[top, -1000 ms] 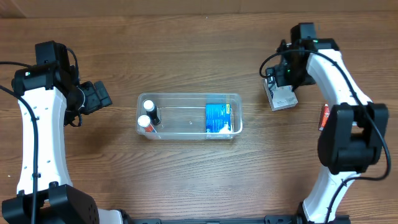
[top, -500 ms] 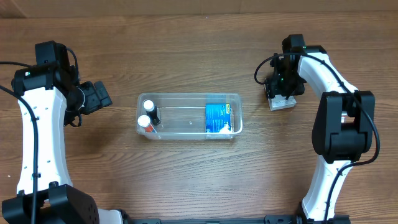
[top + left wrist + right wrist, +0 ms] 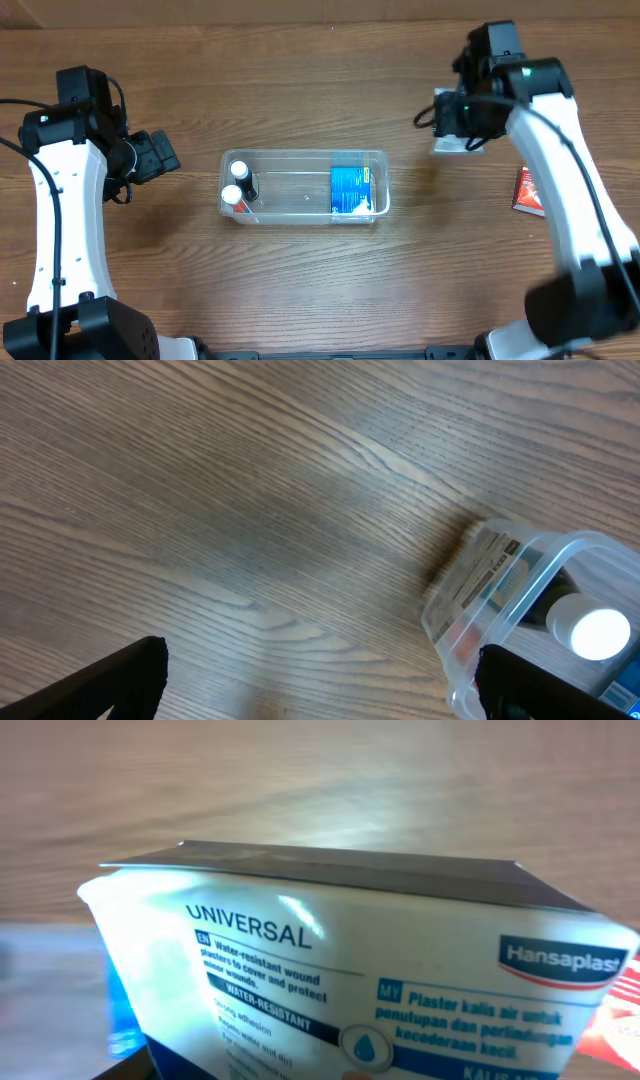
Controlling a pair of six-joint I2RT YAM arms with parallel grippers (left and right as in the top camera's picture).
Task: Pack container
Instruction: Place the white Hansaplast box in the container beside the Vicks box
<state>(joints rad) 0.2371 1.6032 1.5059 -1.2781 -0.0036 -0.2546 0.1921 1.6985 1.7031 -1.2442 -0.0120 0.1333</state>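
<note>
**Q:** Container (image 3: 295, 185)?
**A:** Centre of overhead frame; cut off at lower right in left wrist view.
**Q:** Grip?
**A:** Left gripper (image 3: 165, 157) spread wide, empty. Right gripper (image 3: 458, 125) clamps box (image 3: 450, 142), upper right; fingers hidden behind it.

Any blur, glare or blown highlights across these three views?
Overhead: even light and sharp, only the right arm looks slightly soft. Left wrist: container corner sharp, white bottle cap blown out. Right wrist: Hansaplast box fills the frame, with a glare patch on its face; its left edge and the table behind are out of focus.
</note>
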